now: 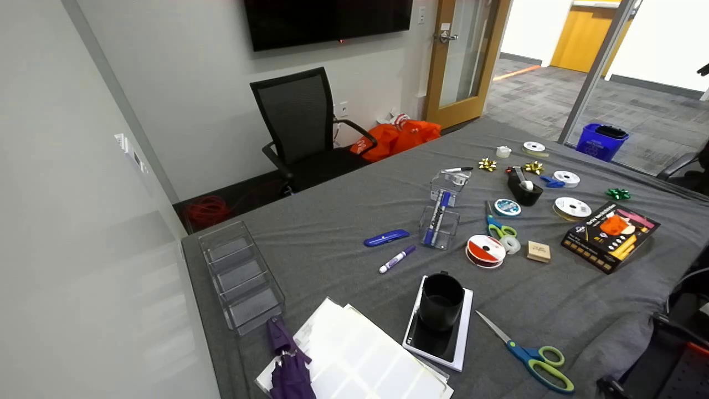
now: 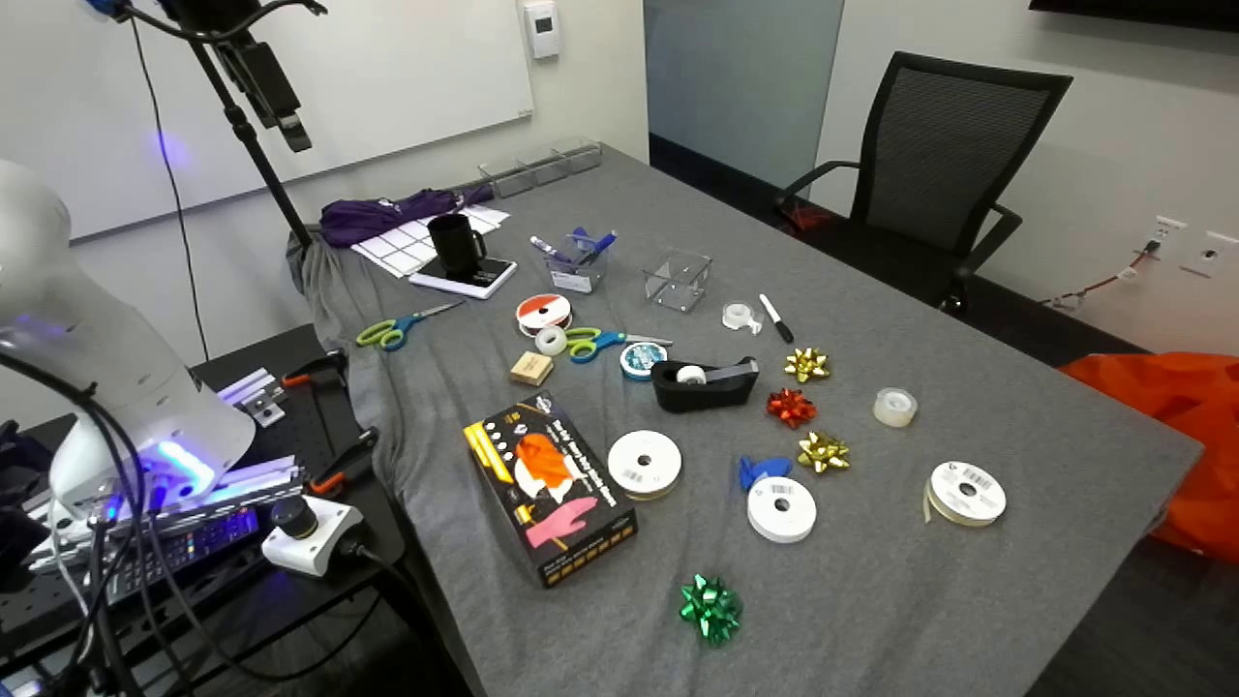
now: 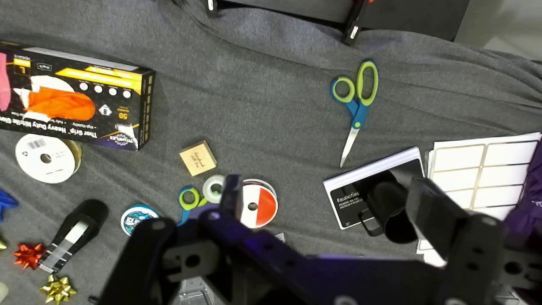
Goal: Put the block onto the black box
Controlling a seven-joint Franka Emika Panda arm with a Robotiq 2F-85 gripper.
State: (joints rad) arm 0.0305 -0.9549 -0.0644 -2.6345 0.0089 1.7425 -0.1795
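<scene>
Wooden block [image 3: 198, 158] is lying on the gray tabletop [image 3: 271, 110], beyond the left side of the spread jaws in the wrist view; the black box [image 3: 74, 97] is resting farther that way. Partly hidden behind the jaws, seemingly, a clear holder [image 3: 194, 292] is showing.

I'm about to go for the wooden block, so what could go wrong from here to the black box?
Lowering straight down would probably miss: in the wrist view, the wooden block lies outside the gap between the open jaws. A wide grasp might knock the tape roll close beside it. Carried low, the block could strike the side of the black box.
</scene>
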